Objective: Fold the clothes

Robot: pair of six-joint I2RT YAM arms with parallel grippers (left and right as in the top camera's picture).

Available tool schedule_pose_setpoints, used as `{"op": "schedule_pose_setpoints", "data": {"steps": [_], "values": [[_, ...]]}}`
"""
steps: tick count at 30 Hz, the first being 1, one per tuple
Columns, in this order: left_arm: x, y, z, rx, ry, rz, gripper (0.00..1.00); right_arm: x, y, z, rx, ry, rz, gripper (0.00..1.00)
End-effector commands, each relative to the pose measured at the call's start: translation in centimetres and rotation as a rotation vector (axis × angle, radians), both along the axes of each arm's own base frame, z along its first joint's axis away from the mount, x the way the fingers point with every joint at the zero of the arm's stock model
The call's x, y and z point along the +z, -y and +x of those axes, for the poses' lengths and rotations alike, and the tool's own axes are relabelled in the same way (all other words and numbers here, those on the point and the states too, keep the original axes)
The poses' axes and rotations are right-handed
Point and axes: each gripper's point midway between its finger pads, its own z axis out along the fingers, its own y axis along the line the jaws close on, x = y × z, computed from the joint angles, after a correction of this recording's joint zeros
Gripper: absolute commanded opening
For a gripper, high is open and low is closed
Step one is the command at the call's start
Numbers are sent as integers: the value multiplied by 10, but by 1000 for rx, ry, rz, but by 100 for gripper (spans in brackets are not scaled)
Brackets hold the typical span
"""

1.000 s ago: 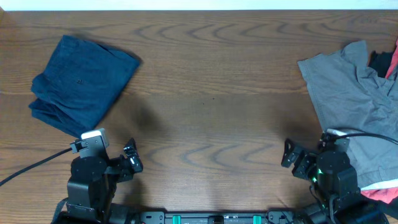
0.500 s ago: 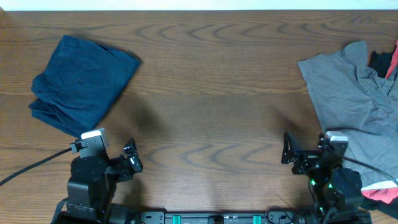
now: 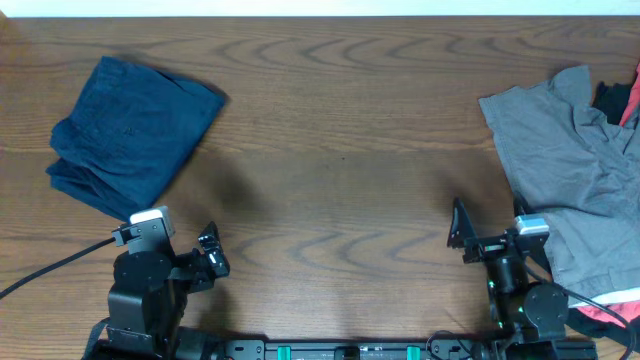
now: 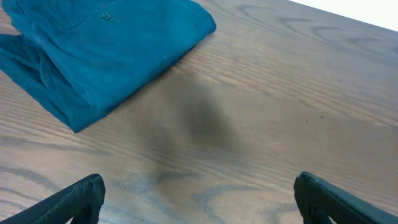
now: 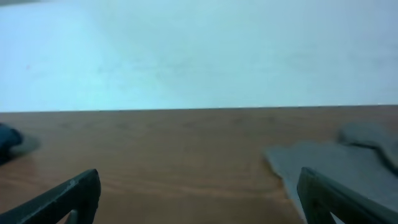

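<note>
A folded dark blue garment lies at the table's left; it also shows in the left wrist view. A crumpled grey shirt lies at the right, over red clothing; the right wrist view shows its grey edge. My left gripper is open and empty near the front edge, below the blue garment; its fingers show wide apart in its wrist view. My right gripper is open and empty, just left of the grey shirt's lower part, its wrist view looking level across the table.
The wooden table stretches between the two garments. More red cloth shows at the front right corner under the grey shirt. A cable runs off left from the left arm.
My right arm has moved slightly forward and turned towards the table's middle, its gripper shifting slightly left and tilting up level. The left arm and both garments have not moved.
</note>
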Motion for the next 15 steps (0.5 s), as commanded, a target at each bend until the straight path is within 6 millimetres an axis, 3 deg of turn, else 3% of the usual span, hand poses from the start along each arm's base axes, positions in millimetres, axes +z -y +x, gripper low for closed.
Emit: {"op": "schedule_pose_setpoints", "data": {"steps": [1,5,15], "values": [[1,-2,0,12,4,2,98,-7,16,2,-90,-7,-60,99],[1,-2,0,12,4,2,98,-27,12,1,-69,-80,-157,99],[1,-2,0,12,4,2,98,-27,5,0,-24,-73,-203,99]]}}
